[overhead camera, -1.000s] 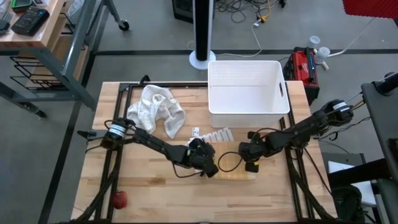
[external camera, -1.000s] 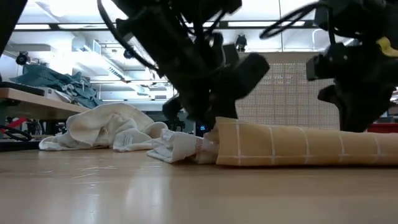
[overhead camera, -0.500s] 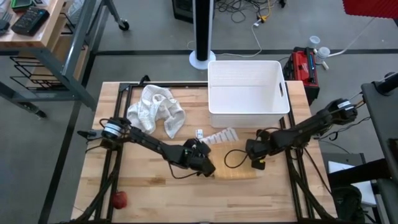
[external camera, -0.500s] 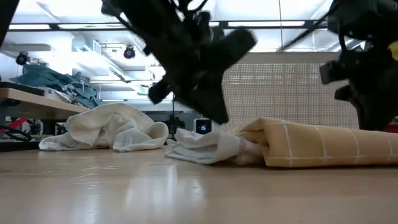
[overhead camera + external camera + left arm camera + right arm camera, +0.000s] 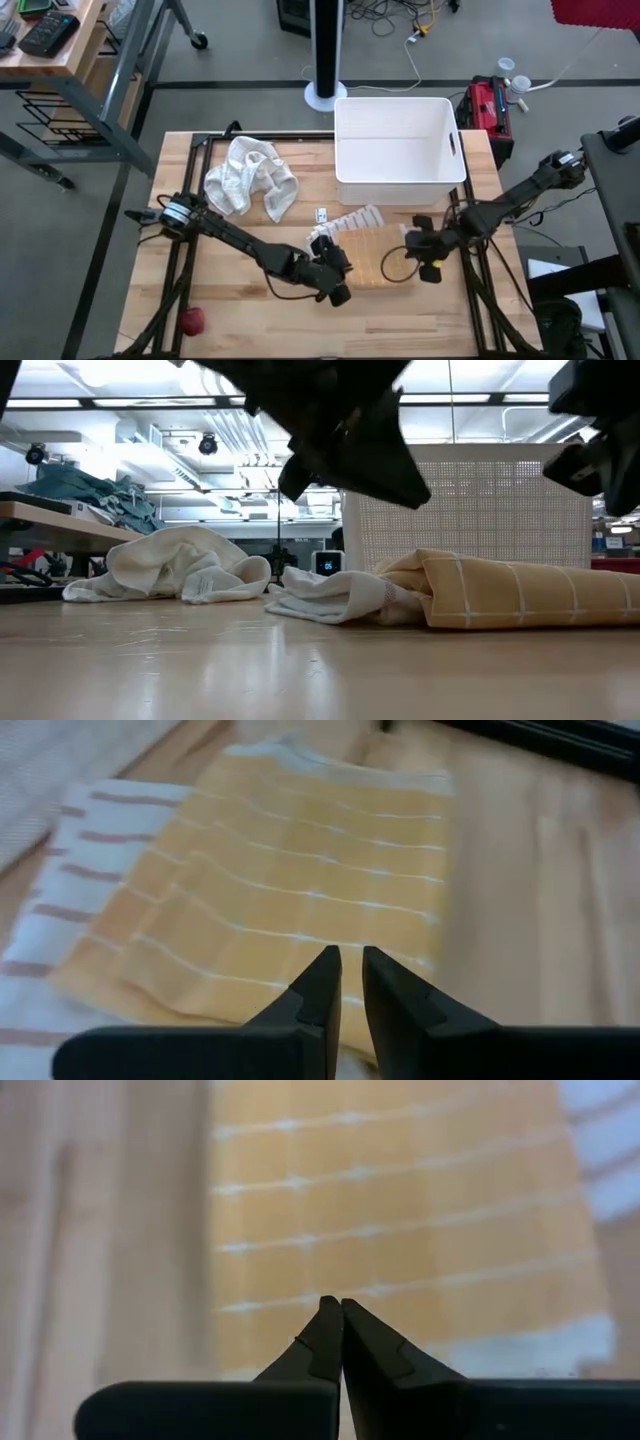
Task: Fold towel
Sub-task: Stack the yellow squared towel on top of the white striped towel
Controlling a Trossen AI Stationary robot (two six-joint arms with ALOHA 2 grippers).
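Two slim black arms, built of jointed segments with thin dark cables looping along them. The left arm [image 5: 240,240] shows a round silver-ringed joint near its base; the right arm [image 5: 500,205] carries a similar ringed joint near its base and a small yellow mark by its wrist. Each left gripper finger [image 5: 310,995] is matte black, wedge-shaped, tapering to a narrow tip; the right gripper fingers [image 5: 330,1342] look the same.
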